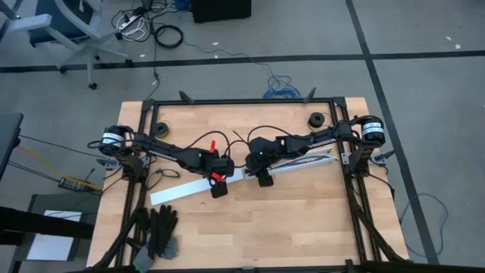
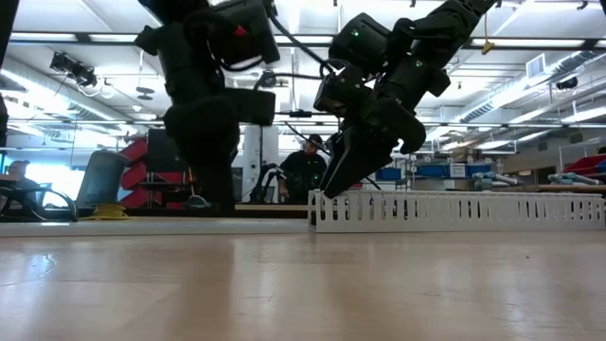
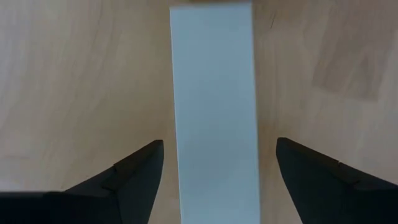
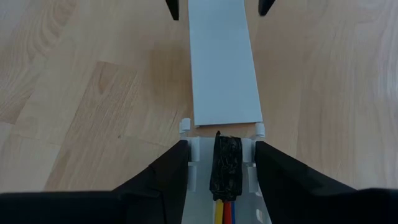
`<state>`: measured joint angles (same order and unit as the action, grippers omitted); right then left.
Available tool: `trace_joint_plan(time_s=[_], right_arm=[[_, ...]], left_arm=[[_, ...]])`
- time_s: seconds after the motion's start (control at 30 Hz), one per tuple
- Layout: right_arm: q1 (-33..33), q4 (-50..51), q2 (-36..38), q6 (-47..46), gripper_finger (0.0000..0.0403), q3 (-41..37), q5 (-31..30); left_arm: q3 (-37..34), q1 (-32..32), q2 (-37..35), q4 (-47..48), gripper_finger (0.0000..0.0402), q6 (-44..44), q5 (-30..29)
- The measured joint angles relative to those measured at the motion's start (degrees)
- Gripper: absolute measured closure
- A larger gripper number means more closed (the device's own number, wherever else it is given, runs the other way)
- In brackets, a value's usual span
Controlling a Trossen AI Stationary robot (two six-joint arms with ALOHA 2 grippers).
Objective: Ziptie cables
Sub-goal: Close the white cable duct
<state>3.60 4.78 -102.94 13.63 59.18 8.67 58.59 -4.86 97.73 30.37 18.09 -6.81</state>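
The cables (image 4: 225, 211), yellow, red and blue with a dark wrapped end (image 4: 225, 168), lie inside the white slotted channel (image 1: 303, 163). The channel rests flat on the table's middle right. My right gripper (image 4: 221, 149) is shut on its left end. A flat white strip (image 3: 214, 93) lies on the wood in line with the channel, starting just beyond that end. My left gripper (image 3: 219, 149) hovers open over it, one finger on each side, clear of its edges. Those fingertips also show in the right wrist view (image 4: 173, 7). My right gripper pinches the channel's two slotted side walls (image 4: 186, 146) between its fingers, right at the channel's left end. The fingers come slanting down from the table's right side, in line with the channel. The channel stays flat on the table (image 2: 454, 210), cables inside.
Black gloves (image 1: 155, 227) lie at the near left corner, and a thin black loop (image 1: 155, 176) lies by the left arm's base. Two black rolls (image 1: 161, 127) (image 1: 315, 119) sit near the far edge. A person (image 2: 308, 161) sits in the room beyond. Bare wood fills the near half.
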Motion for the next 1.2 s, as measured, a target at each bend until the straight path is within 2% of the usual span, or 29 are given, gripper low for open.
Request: trace_joint_plan(time_s=[0.37, 0.47, 0.63, 0.93, 1.2], right_arm=[[0.0, 0.0, 0.0, -0.1, 0.024, 0.0, 0.0], [0.0, 0.0, 0.0, -0.1, 0.0241, 0.0, 0.0], [0.0, 0.0, 0.0, -0.2, 0.0239, 0.0, 0.0], [0.0, 0.0, 0.0, -0.3, 0.0238, 0.0, 0.0], [0.0, 0.1, 0.0, -0.5, 0.024, 0.0, 0.1]], left_arm=[[0.3, 0.0, 5.8, -0.5, 0.012, 0.0, 1.7], [0.2, 0.0, 5.2, -0.7, 0.0145, -0.1, 1.8], [0.2, 0.0, 5.1, -1.0, 0.0214, -1.3, 1.6], [0.1, 0.0, 4.2, -0.9, 0.0214, -1.4, 1.3], [2.9, 0.0, 3.6, 1.8, 0.0216, -3.0, 0.0]])
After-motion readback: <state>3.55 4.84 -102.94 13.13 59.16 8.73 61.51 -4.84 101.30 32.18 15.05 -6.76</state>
